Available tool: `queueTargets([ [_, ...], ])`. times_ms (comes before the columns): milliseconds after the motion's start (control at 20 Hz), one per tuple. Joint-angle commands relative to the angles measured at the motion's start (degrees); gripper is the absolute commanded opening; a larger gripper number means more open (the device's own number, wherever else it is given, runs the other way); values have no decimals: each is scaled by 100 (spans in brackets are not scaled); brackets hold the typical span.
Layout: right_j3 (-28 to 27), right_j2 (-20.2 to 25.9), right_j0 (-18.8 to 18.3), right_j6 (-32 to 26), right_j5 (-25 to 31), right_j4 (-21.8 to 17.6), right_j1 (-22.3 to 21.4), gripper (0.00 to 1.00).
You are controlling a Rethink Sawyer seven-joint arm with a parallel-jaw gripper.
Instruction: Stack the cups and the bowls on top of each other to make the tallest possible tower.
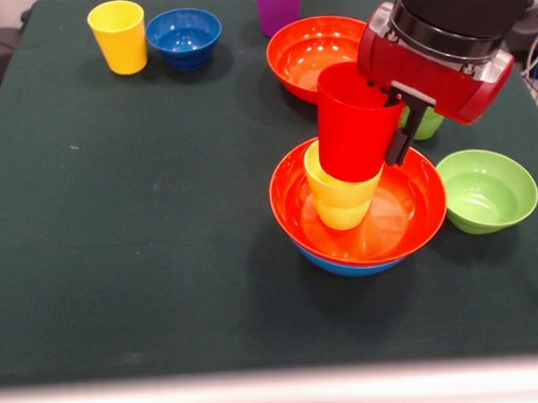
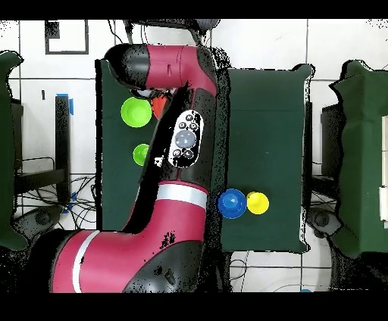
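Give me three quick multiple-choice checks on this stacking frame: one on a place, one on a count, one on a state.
1. Where does the yellow-orange cup stand?
A. In the orange-red bowl of the tower
B. Beside the dark blue bowl
C. In the small green bowl

2. How many orange-red bowls show in the front view?
A. One
B. Two
C. Three

3. How does the red cup sit?
A. On its side on the table
B. Upright, mouth up, alone
C. Upright over the yellow-orange cup, at the gripper

Answers:
1 A: it stands inside that bowl, which rests on the light blue bowl.
2 B: one in the tower, the spare bowl behind.
3 C: its open mouth faces up.
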Motion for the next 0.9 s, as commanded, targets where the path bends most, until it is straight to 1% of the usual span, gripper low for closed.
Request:
queueTargets([
  [50,738,727,-176,-1280,-438,-507,-5,0],
  [650,720,824,-222,-1252,-449,-578,2,0],
  [900,853,859,-229,-1206,-412,-589,-101,0],
])
